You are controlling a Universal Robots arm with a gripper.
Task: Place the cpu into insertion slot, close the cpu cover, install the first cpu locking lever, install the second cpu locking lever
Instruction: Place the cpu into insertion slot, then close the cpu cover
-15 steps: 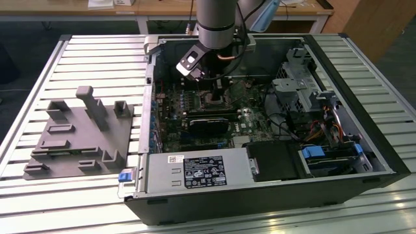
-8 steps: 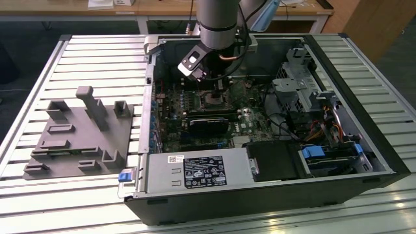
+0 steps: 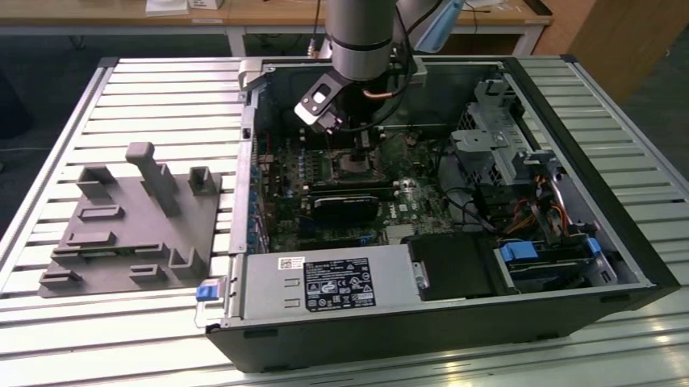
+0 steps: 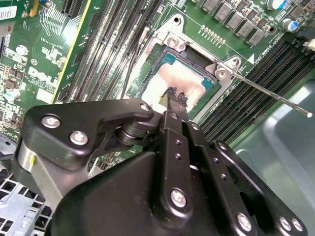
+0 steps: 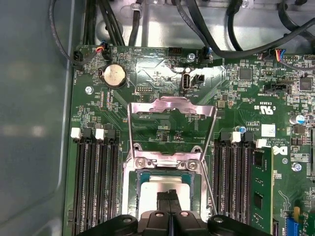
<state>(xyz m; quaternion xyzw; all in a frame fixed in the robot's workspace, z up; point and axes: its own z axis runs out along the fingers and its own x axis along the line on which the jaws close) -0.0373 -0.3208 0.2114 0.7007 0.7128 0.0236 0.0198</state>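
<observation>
gripper point(image 5: 170, 195) pointing down, fingers point(image 5: 163, 200) pinched together, seemingly touching the cpu point(image 5: 150, 189) lying flat, face up, cpu cover point(image 5: 171, 103) standing swung open

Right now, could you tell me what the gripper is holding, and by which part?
Nothing: the gripper is shut empty, tips over the seated flat silvery-beige square cpu.

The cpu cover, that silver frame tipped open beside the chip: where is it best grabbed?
On the cpu cover, probably the tabbed free edge farthest from its hinge, pinched across the thin plate from above: it stands tipped open, leaving that edge exposed, and its centre is an open window.
</observation>
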